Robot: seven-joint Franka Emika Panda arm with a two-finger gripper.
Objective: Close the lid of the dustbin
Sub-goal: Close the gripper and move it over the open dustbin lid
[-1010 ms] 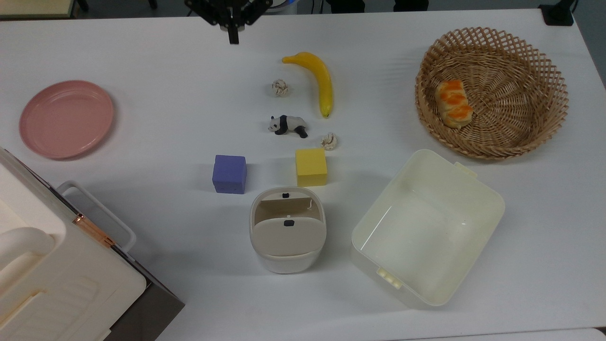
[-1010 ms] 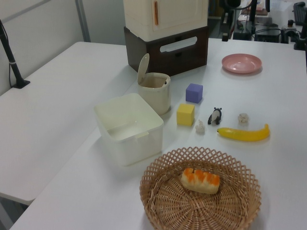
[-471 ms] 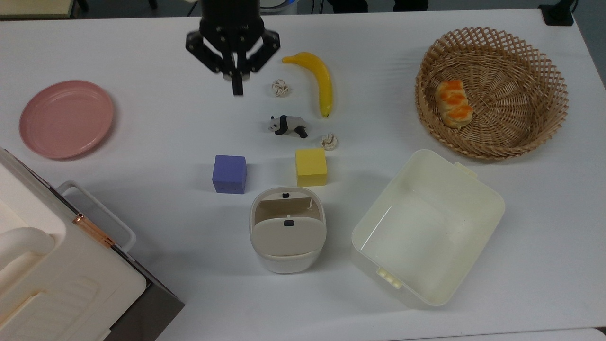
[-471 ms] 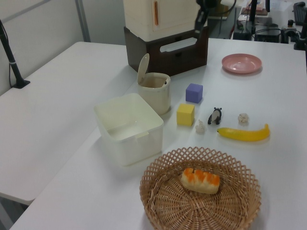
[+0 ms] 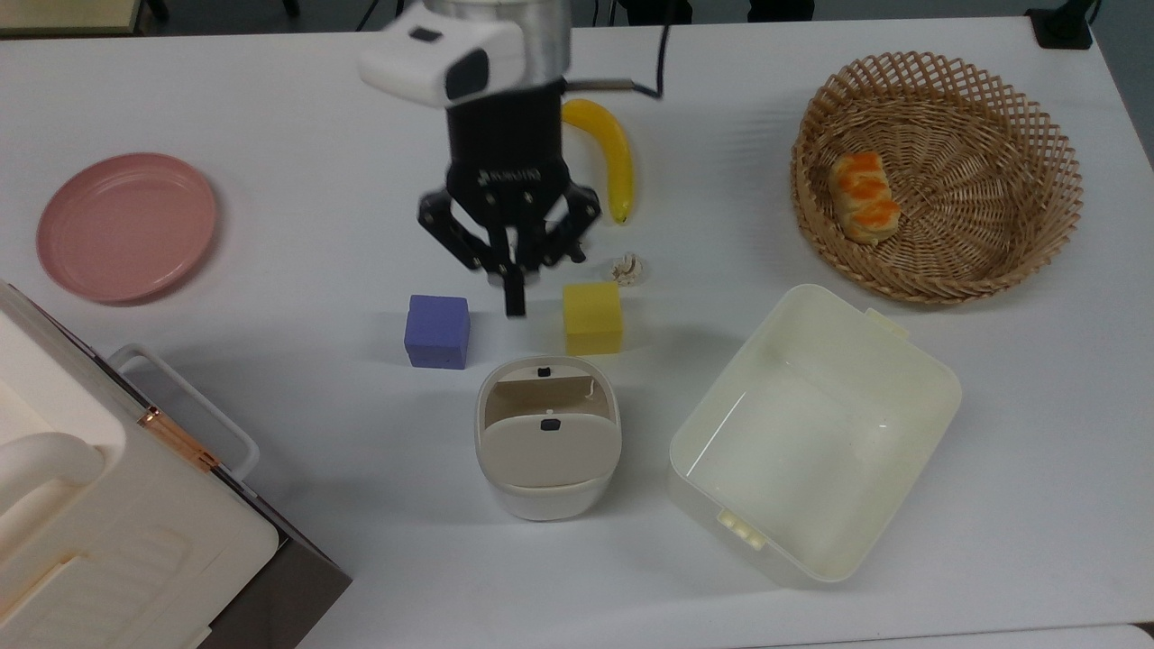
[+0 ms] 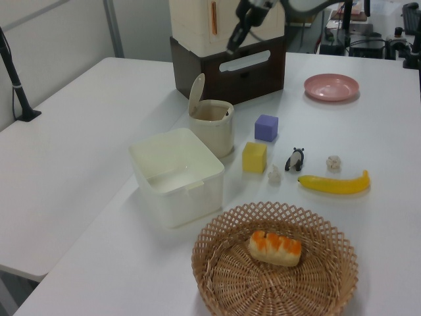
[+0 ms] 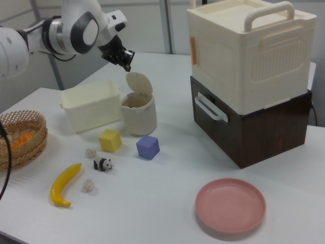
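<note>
White table [image 5: 270,90] carrying a cream case [image 7: 249,51] stacked on a dark box, a cream tub [image 5: 811,433] and a wicker basket [image 5: 938,176]. The dustbin [image 5: 547,491] stands between tub and case, near a purple cube [image 5: 437,331] and yellow cube [image 5: 592,317]; its lid [image 7: 138,83] stands raised. The gripper [image 5: 515,306] hangs above, fingers narrow, grasping nothing.

Small white dustbin [image 5: 546,494], lid [image 5: 547,445] open.
Beige-grey rounded-square lid [image 7: 138,83] standing nearly upright at the rim's edge, black button [image 5: 549,425] on it; bin upright on white table.
</note>
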